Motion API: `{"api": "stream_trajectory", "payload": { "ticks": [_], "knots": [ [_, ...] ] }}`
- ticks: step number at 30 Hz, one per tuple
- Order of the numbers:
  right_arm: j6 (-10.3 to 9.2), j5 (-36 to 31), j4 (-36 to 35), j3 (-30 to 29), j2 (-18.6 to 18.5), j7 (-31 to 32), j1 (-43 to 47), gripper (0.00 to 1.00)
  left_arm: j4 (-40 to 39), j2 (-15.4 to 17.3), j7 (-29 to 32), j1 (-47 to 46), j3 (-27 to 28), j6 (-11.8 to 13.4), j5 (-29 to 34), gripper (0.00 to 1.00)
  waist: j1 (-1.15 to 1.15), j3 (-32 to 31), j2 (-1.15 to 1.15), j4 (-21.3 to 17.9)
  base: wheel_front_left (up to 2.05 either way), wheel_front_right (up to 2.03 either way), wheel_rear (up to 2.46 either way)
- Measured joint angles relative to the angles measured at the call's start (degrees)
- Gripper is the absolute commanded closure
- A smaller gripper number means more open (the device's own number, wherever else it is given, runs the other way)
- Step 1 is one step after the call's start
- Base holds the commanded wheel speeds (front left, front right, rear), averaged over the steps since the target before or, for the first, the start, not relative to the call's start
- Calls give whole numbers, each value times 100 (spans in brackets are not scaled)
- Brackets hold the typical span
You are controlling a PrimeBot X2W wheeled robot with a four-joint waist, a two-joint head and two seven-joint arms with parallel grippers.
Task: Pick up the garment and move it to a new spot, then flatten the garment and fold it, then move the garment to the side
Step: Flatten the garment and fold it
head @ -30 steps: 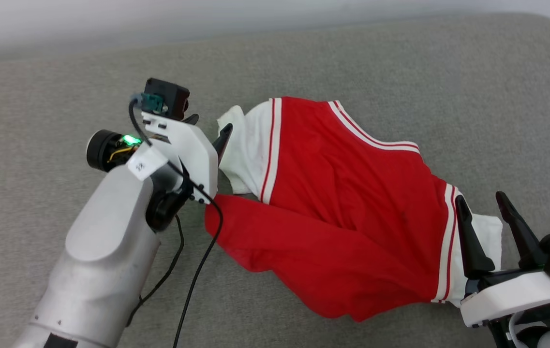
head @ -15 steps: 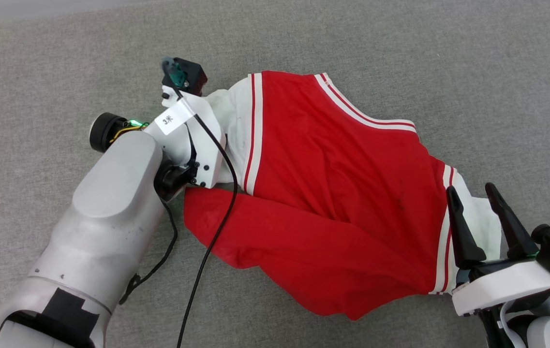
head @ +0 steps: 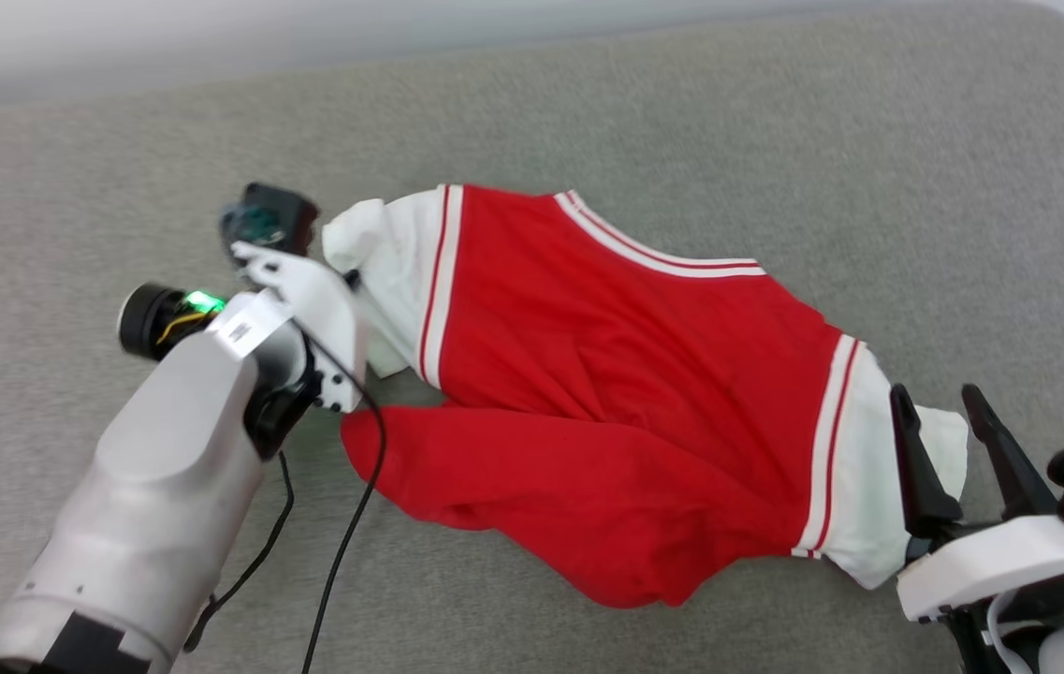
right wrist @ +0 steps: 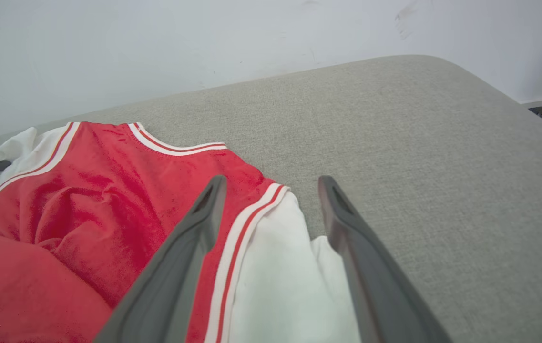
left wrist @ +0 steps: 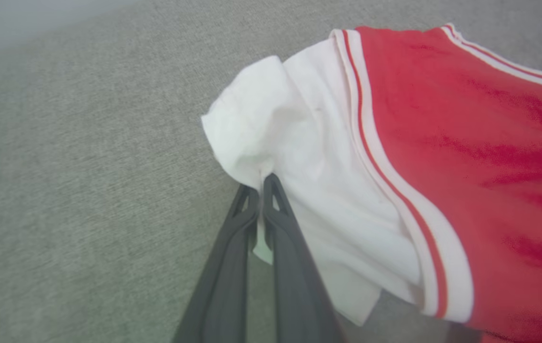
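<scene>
So the garment (head: 625,393) is lying rumpled on a grey fabric cushion (head: 775,122), stretched roughly from 10 o'clock to 4 o'clock across the head view, red side up, with a white sleeve at each end. The striped collar trim (head: 653,257) runs along the edge up at 12 o'clock, and the bottom of the red body is bunched into a thick fold that bulges out toward 6 o'clock. The left gripper (left wrist: 262,183) is clamped tight on the far-left sleeve (left wrist: 261,124). In the left wrist view the two dark fingers are pressed together with a sliver of white cloth squeezed between them, and the sleeve puckers up right at the tips. From the head view that arm comes in from 8 o'clock, with a black cable (head: 344,524) hanging off it and trailing down over the cushion. The right gripper (head: 934,398) sits at the 4 o'clock end with its fingers spread wide apart, gripping nothing. In the right wrist view the other sleeve (right wrist: 280,276) lies in the gap between them, and the red-and-white stripe band runs just beside the finger on the 9 o'clock side. Can't tell whether those fingertips actually touch the fabric or sit just above it. A pale wall (right wrist: 156,47) sits behind the cushion at 12 o'clock.
</scene>
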Motion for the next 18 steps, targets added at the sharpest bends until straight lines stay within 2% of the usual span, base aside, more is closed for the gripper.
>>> {"api": "stream_trajectory", "payload": {
  "ticks": [9,12,18],
  "knots": [
    [0,12,231,-415,2,275,196,0,-790,423,-788,992,421,430,-275,100,0,-473,0,389,0,0,0],
    [0,115,428,-614,1,603,197,0,-1308,567,-871,1421,522,610,-367,100,0,-614,0,516,0,0,0],
    [-1,147,827,-1013,-27,1824,-68,0,-2588,781,-730,2140,593,967,-474,100,-1,-754,0,804,0,0,0]
  ]
}}
